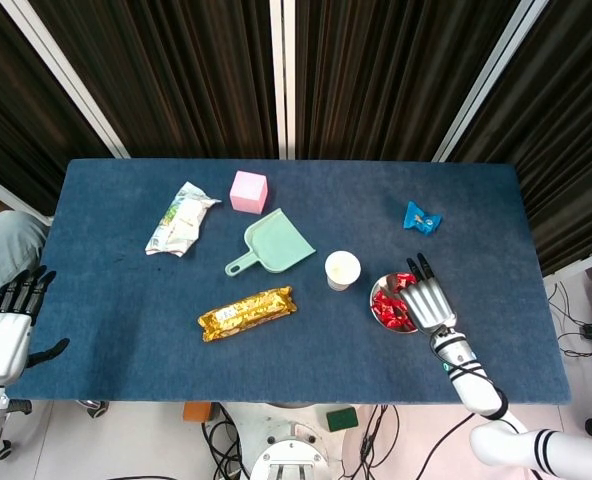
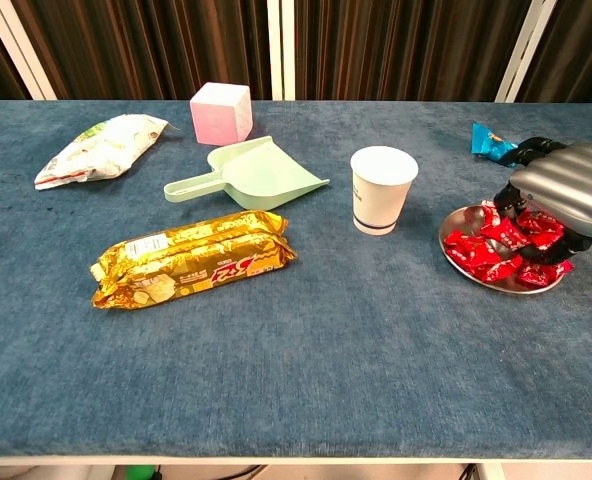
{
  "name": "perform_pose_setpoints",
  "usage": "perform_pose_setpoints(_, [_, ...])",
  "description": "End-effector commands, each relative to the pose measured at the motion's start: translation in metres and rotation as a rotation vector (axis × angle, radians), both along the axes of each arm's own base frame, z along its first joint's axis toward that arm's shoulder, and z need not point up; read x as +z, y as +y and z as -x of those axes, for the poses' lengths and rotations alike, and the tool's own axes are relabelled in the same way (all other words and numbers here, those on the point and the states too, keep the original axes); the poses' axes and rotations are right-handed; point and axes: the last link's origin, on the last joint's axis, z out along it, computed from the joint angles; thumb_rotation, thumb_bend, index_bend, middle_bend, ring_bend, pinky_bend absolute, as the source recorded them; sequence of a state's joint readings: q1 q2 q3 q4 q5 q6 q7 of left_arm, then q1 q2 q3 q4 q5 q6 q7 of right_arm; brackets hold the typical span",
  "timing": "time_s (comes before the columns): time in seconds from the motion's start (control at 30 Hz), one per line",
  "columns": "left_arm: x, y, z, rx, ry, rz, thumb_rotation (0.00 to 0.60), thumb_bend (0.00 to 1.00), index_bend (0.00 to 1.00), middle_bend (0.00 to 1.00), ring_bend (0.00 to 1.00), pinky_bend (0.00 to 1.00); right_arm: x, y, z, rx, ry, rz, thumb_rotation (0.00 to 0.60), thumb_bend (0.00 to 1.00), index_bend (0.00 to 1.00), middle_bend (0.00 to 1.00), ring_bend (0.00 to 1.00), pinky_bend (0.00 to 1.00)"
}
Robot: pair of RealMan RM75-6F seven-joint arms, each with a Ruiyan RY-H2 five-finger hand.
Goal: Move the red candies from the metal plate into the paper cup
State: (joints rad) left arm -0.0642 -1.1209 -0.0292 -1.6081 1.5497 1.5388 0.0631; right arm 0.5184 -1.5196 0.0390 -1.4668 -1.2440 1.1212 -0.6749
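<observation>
- We see the red candies heaped on the metal plate, which sits on the blue counter at about 4 o'clock from its centre in the head view.
- The paper cup stands upright just beside the plate, at its 10 o'clock in the head view, open mouth up and apparently empty.
- Our right hand lies over the plate with the fingers reaching down among the candies; whether they have closed on a wrapper we cannot tell, since the back of the hand hides the tips.
- Our left hand hangs off the counter's edge at 8 o'clock, fingers apart and holding nothing.
- We judge the candies light, small and crinkly in glossy wrappers, so likely slippery and prone to scatter; the twisted wrapper ends look like the best place to pinch, one piece from the top of the heap.
- The plate looks thin and light, so pressing down on it could skid or tip it; the cup also looks easy to knock over.
- Elsewhere lie a gold biscuit pack, a green dustpan, a pink cube, a white snack bag and a blue wrapper.
</observation>
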Motion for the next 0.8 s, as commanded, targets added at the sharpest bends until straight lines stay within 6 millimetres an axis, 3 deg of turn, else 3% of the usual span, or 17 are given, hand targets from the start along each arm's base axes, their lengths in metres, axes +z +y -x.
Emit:
perform_pose_setpoints(0.03, [0.0,0.0,0.0,0.0,0.0,0.0,0.6,0.1,0.07,0.05,0.01,0.14,0.003,-0.001,-0.001,-0.001,-0.001,0.008,0.6,0.46,0.77,0.6,0.09,0.0])
perform_pose_setpoints(0.33, [0.0,0.001,0.0,0.004,0.0,0.001,0.6,0.1,0.07,0.05,0.01,0.14,0.029,-0.006,-0.021,0.034,-0.028,0.052,0.6,0.46,0.77,0.61,0.09,0.0])
perform_pose_setpoints(0.6, [-0.001,0.002,0.001,0.007,-0.001,0.004,0.6,0.09,0.07,0.05,0.01,0.14,0.059,-0.024,-0.066,0.097,-0.074,0.104,0.6,0.46,0.78,0.61,0.09,0.0])
perform_pose_setpoints(0.8, [-0.003,0.004,0.001,0.013,0.001,0.015,0.6,0.1,0.07,0.05,0.01,0.14,0.051,-0.042,-0.098,0.136,-0.023,0.077,0.6,0.46,0.78,0.61,0.09,0.0])
